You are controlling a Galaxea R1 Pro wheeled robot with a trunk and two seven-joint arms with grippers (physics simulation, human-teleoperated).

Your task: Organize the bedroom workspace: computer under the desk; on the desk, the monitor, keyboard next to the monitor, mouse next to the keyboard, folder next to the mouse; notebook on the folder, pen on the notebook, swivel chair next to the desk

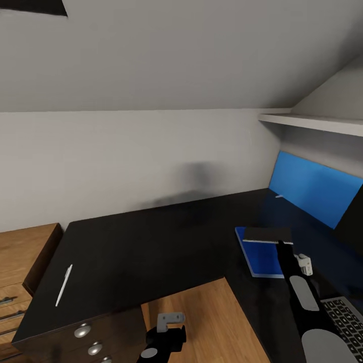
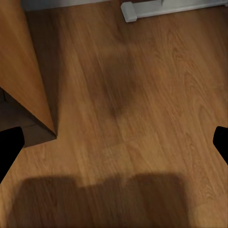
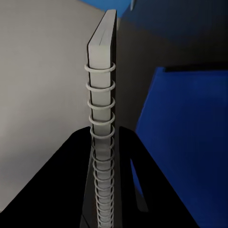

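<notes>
My right gripper (image 1: 280,244) is shut on the dark grey notebook (image 1: 267,234), holding it just above the far end of the blue folder (image 1: 261,261). The folder lies flat on the black desk (image 1: 151,247). In the right wrist view the notebook (image 3: 102,95) stands edge-on between my fingers, its spiral binding showing, with the folder (image 3: 190,142) beside it. The white pen (image 1: 64,285) lies at the desk's left end. The keyboard (image 1: 348,315) and a corner of the monitor (image 1: 353,217) show at the right edge. My left gripper (image 2: 114,147) hangs open over the oak floor.
An oak drawer unit (image 1: 20,262) stands left of the desk, well away from my left gripper. Black drawers with round knobs (image 1: 83,330) sit under the desk's left end. A blue back panel (image 1: 312,186) and a white shelf (image 1: 312,122) are at the right.
</notes>
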